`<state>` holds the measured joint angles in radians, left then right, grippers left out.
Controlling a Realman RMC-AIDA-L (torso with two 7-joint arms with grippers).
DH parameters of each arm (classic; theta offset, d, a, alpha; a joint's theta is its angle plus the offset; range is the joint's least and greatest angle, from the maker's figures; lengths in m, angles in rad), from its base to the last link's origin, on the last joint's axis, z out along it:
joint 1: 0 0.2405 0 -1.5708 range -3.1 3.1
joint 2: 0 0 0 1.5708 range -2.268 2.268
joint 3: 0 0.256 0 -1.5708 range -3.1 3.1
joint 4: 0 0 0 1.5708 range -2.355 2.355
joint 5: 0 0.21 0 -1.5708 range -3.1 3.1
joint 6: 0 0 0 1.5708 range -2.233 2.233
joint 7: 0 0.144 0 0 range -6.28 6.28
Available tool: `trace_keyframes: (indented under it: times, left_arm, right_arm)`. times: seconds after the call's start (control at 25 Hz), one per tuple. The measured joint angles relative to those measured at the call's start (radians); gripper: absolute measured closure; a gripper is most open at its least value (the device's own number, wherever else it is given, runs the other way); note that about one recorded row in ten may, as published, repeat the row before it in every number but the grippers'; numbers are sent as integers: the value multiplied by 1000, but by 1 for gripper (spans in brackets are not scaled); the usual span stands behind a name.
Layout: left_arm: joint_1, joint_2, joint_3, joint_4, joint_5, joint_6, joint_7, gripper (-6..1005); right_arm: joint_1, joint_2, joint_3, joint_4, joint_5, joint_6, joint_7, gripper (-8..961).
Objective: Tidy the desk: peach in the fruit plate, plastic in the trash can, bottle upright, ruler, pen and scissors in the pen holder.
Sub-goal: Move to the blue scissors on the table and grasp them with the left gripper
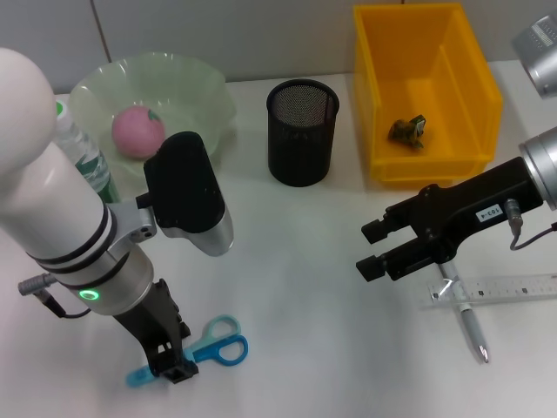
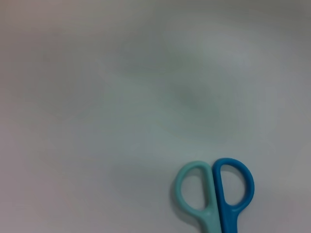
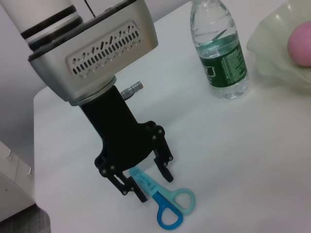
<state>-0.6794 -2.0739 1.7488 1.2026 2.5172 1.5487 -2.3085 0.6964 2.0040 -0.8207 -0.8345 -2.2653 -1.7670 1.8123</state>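
Blue scissors [image 3: 163, 201] sit between the left gripper [image 3: 146, 184]'s released, downward-pointing jaws — right gripper [image 1: 372, 248] open.

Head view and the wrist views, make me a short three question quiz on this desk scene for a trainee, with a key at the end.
1. True or false: the peach already lies in the fruit plate.
2. Which item does the left tool straddle? A. the ruler B. the scissors C. the pen
3. Fill in: the bottle stands ___ on the desk.

Key
1. True: the pink peach sits inside the pale green plate.
2. B: its open fingers are down on either side of the blades, while the right tool hovers open over the ruler and pen.
3. Upright, beside the fruit plate.
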Motion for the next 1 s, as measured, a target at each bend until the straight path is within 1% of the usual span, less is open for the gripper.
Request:
trace_keyframes:
  times: [1.0]
  left_arm:
    - [-1,0,22,-2,-1,-11,0,536]
  right_arm:
    - [8,2,0,0,-7,5,-1,231]
